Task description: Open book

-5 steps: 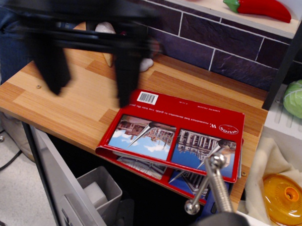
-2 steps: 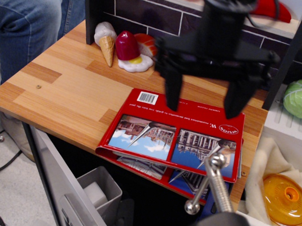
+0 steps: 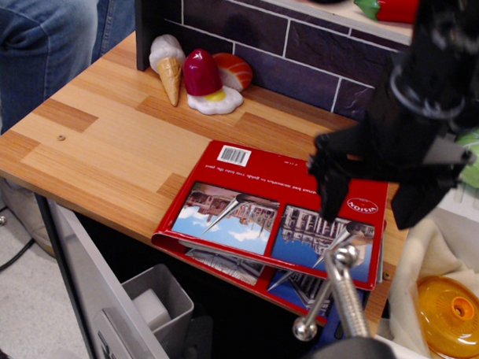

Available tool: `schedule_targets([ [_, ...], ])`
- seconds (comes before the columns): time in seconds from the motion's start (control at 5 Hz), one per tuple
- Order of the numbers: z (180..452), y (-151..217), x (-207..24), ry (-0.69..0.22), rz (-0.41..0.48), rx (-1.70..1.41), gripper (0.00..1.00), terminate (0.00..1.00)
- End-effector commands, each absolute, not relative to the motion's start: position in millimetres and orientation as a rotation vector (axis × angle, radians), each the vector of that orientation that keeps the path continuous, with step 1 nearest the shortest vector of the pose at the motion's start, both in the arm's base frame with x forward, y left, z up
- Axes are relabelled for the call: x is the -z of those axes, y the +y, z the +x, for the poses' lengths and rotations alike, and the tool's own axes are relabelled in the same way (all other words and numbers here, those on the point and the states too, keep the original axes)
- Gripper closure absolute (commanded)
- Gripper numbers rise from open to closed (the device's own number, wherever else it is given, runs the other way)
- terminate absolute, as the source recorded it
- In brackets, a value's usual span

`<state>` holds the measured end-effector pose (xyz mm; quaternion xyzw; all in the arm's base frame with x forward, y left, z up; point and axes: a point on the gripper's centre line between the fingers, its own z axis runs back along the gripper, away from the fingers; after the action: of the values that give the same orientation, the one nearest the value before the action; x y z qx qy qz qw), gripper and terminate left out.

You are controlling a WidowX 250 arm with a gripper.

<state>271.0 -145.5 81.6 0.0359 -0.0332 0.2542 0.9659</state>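
Red glossy-covered thin book [image 3: 262, 212] lies shut at the lower centre, its near edge overhanging the wooden worktop [image 3: 107, 143]. It looks light, floppy and slick; the overhanging cover edge seems the best place to lift. Black gripper [image 3: 376, 202] hovers over the book's right end, fingers [image 3: 331, 197] spread wide, holding nothing.
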Motion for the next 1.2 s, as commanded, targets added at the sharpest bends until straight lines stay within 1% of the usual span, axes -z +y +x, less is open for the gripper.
schedule_targets([
  [0.0, 321, -166, -65, -0.092, 0.121, -0.529, 0.00, 0.00],
  [0.2, 320, -155, -39, -0.082, 0.199, -0.513, 0.00, 0.00],
  [0.4, 308, -140, -26, -0.064, 0.275, -0.480, 0.00, 0.00],
  [0.6, 296, -121, -29, -0.055, 0.320, -0.454, 0.00, 0.00],
  [0.8, 286, -94, -57, -0.034, 0.349, -0.413, 0.00, 0.00],
  [1.0, 271, -64, -92, 0.027, 0.345, -0.375, 0.00, 0.00],
])
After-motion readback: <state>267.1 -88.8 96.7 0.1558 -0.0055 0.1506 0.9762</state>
